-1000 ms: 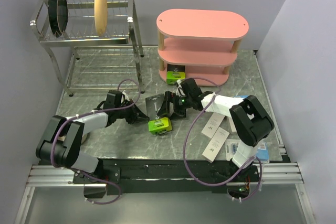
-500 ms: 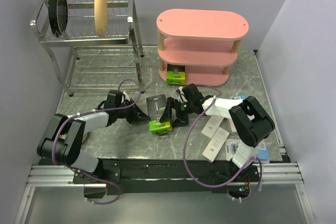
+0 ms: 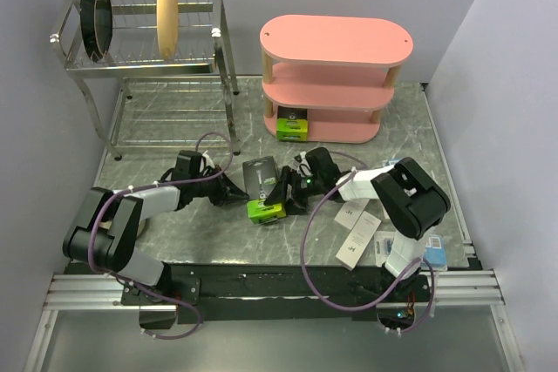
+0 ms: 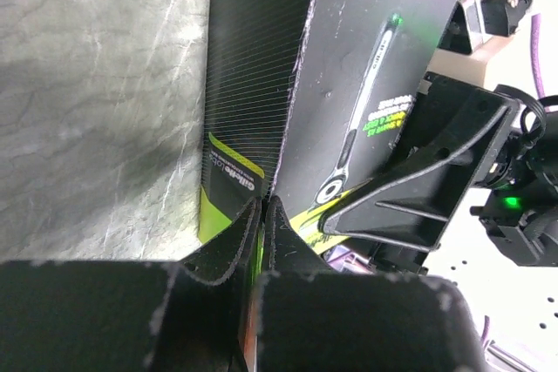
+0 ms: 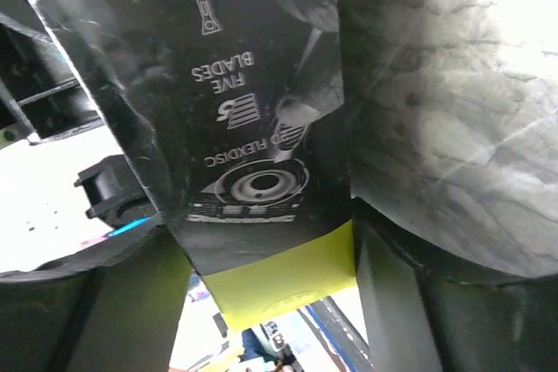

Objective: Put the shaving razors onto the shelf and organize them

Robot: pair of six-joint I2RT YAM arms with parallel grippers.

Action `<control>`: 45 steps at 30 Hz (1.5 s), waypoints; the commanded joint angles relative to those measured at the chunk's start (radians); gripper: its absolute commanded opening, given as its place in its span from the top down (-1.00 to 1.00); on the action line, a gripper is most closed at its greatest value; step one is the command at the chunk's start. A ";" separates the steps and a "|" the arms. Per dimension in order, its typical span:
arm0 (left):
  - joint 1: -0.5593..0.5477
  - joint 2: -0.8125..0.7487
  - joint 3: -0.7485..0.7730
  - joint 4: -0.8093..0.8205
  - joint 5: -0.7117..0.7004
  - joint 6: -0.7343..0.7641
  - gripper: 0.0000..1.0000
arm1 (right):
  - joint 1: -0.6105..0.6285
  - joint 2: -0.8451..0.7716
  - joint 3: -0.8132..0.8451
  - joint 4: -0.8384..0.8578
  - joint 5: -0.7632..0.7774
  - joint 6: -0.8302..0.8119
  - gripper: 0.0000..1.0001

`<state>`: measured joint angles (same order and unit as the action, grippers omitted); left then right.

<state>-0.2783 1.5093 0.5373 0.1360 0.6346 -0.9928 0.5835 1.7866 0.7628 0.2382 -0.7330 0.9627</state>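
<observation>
Item: black-and-lime-green box (image 3: 261, 187), lying flat at the centre of the counter (image 3: 209, 237), black face up and lime end toward 6 o'clock. Right pincer (image 3: 283, 191) at its 3 o'clock, left pincer (image 3: 234, 191) at its 9 o'clock, both arms lying low across the counter. Second black-and-lime-green box (image 3: 292, 124) on the bottom tier of the shelf (image 3: 336, 41), at that tier's left end. The shelf stands at 1 o'clock, and its top board shows plain pink. Slim white boxes (image 3: 359, 240) lie flat at 4 o'clock, beside the right arm, and a blue-carded pack (image 3: 433, 254) shows past its base near the counter's right edge. Dish rack (image 3: 148, 58) at 10 o'clock, holding a tan bowl (image 3: 166, 2) and dark pans (image 3: 96, 15). Its front leg stands near the first box at 11 o'clock. A strip of bare counter runs between the box and the shelf's front edge, with more toward 6 o'clock as far as the rail. The walls stand close at 3 and 9 o'clock. The right wrist view alone shows the box filling the gap between that pincer's two fingers, which are closing, with "FIVE BLADES" printed upside down above the lime end. The left wrist view alone shows the left pincer's fingers (image 4: 218, 250) drawn together, tips touching the box's long corner edge. Whether they nip any of it cannot be told. That view also shows a right-hand finger flat on the printed face.
</observation>
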 commanded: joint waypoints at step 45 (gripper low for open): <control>-0.328 -0.049 0.234 -0.087 -0.116 0.488 0.07 | -0.752 -0.093 0.213 -0.277 -0.287 -0.502 0.28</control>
<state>-0.5896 1.4551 0.7300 0.0200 0.4980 -0.5564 -0.1379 1.6436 0.8612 -0.1078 -0.9340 0.5159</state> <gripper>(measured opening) 0.468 0.582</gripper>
